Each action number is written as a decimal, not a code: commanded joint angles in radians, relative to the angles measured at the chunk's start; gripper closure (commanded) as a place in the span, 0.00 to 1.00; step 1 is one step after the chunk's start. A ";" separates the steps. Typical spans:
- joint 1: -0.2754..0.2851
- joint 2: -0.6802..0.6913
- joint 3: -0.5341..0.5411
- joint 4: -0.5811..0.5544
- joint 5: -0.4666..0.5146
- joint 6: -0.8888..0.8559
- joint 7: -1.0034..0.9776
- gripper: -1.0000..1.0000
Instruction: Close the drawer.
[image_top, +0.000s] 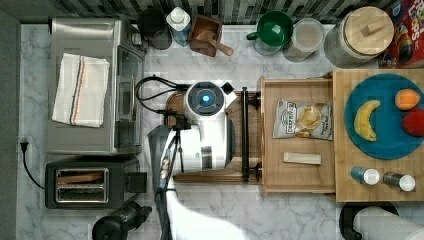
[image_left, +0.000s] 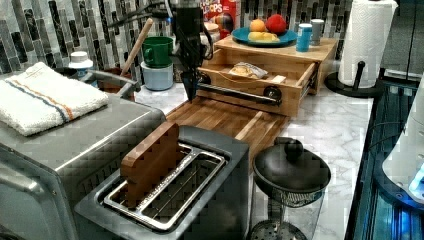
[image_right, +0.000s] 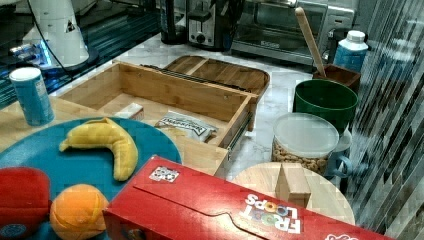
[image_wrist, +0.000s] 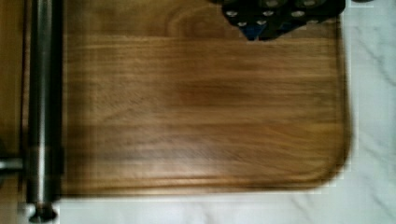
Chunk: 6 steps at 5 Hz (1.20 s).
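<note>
Drawer (image_top: 298, 135) pulled well out from under the light-wood top (image_top: 345, 185) carrying the blue plate (image_top: 387, 125); inside lie a snack bag (image_top: 303, 120) and a small pale block (image_top: 302, 158). Its black bar handle (image_top: 244, 134) sits over the edge of the darker cutting board (image_left: 220, 117) lying just in front of the drawer. Gripper (image_left: 190, 90) hangs above that board, just short of the handle; its fingers are closed.

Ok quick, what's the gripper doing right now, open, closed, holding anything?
Gripper: closed; it hangs over the board, just in front of the drawer handle.
</note>
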 joint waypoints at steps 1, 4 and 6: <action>-0.058 0.005 -0.027 -0.021 -0.054 0.012 -0.034 1.00; -0.129 0.061 -0.105 -0.020 -0.140 0.134 -0.106 1.00; -0.236 0.077 -0.140 0.049 -0.163 0.045 -0.341 1.00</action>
